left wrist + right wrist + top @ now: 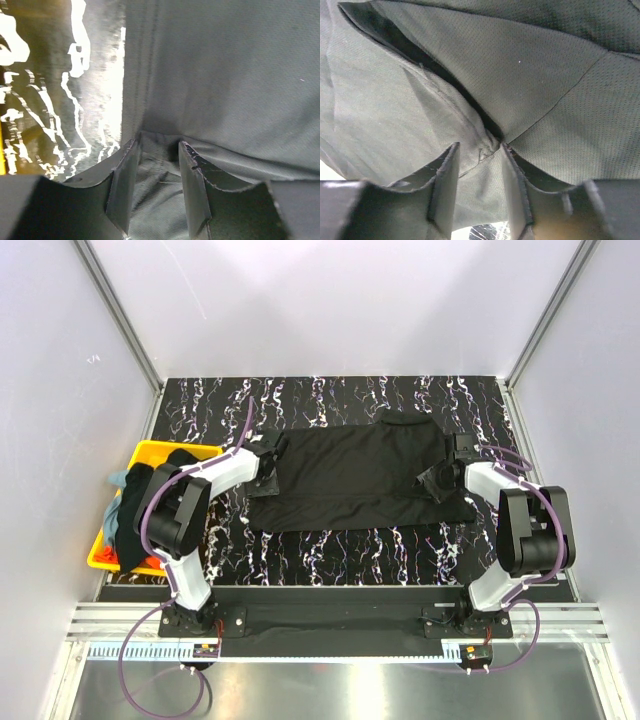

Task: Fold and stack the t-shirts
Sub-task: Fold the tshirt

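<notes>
Shirt: the black t-shirt (350, 475) lies spread flat across the middle of the counter (330, 550), between the two arms.
Left pincer (157, 147): at the shirt's left edge. A fold of cloth sits between its fingers and it seems pinched on it, though the close view leaves this short of certain.
Right pincer (480, 147): at the shirt's right edge, fingers apart over the cloth at a seam, with the cloth lying on the counter there.
Other shirts (125, 505): heaped in the yellow bin (150, 452) at the left, apart from the one being worked.
Handling: soft, light and limp — it will likely sag between the grips, drag on the counter and wrinkle. It is not fragile.
Where to hold: at the outer edges, catching hem or seam — both sides level, so the fold travels straight.
</notes>
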